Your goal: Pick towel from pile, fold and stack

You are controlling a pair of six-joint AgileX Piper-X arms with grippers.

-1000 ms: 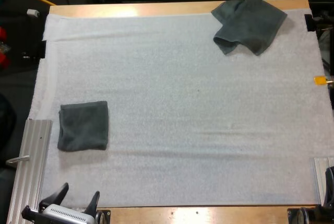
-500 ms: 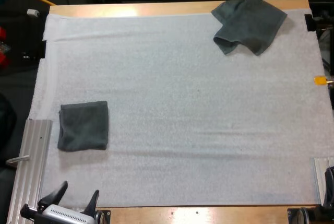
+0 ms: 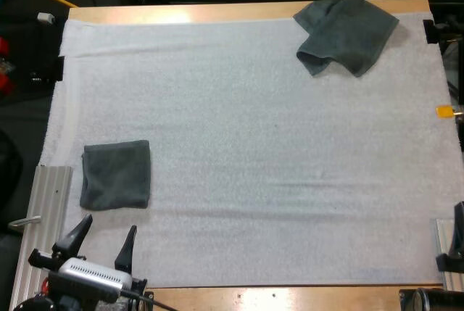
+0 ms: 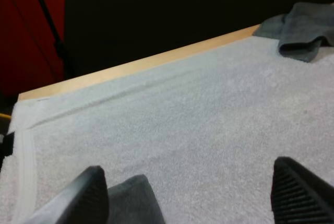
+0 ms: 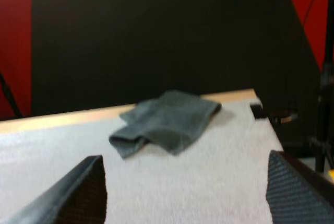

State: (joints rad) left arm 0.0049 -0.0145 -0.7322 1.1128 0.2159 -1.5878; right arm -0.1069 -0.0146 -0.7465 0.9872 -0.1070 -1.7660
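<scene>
Crumpled towel (image 3: 346, 34) lies at the far right corner of the bench (image 3: 217, 12), well apart from the left pincer (image 3: 109, 225), which is released near the folded towel (image 3: 116, 175); right pincer (image 5: 183, 156) also released.

The high camera looks from behind the arms steeply down on the whole table (image 3: 217, 12), while both wrist cameras sit raised well above the near side of the white mat (image 3: 254, 144), facing its far edge, and all three share the crumpled towel (image 3: 346, 34) at the far right corner.
</scene>
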